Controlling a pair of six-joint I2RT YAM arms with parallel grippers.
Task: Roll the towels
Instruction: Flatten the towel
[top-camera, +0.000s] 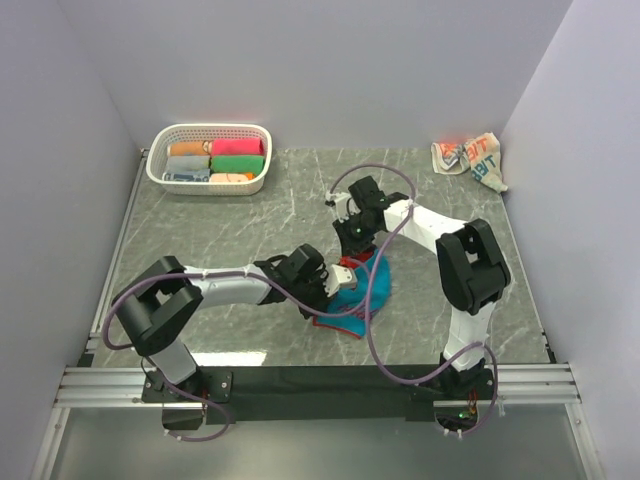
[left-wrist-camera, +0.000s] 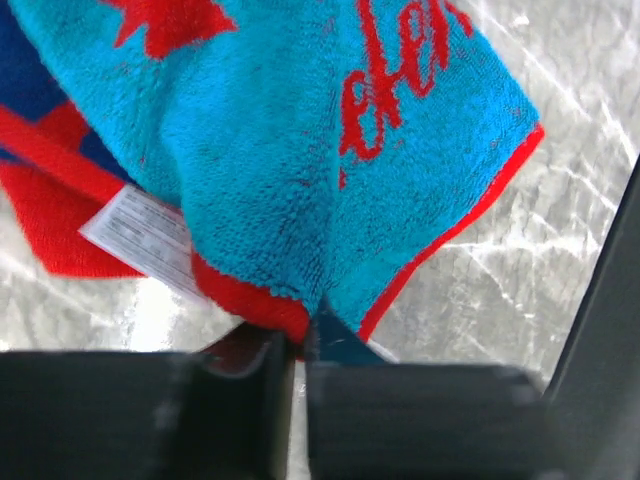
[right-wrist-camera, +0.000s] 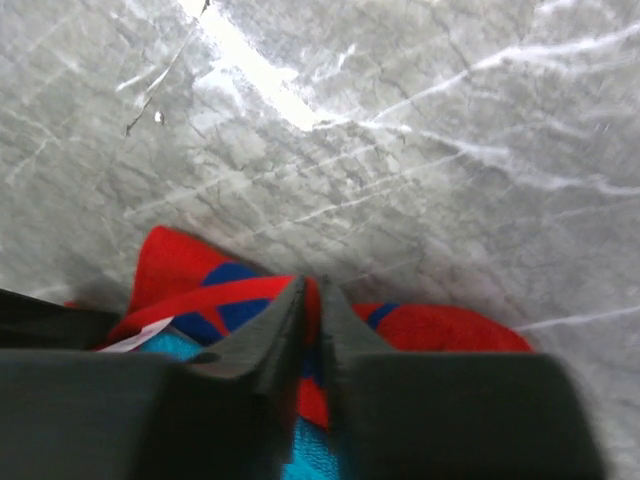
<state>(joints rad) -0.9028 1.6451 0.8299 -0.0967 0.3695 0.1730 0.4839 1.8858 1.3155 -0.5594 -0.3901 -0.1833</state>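
Note:
A turquoise towel with red border and blue patches (top-camera: 362, 290) lies crumpled at the table's middle, in front of the arms. My left gripper (top-camera: 322, 283) is shut on the towel's near edge (left-wrist-camera: 300, 310); its white label (left-wrist-camera: 140, 235) hangs at the left. My right gripper (top-camera: 352, 240) is shut on the towel's red far edge (right-wrist-camera: 314, 300), pinching the fabric between its fingertips. A second, white printed towel (top-camera: 470, 158) lies crumpled at the far right corner.
A white basket (top-camera: 160, 172) at the far left holds several rolled towels. Grey walls close in the table on the left, right and back. Purple cables loop over both arms.

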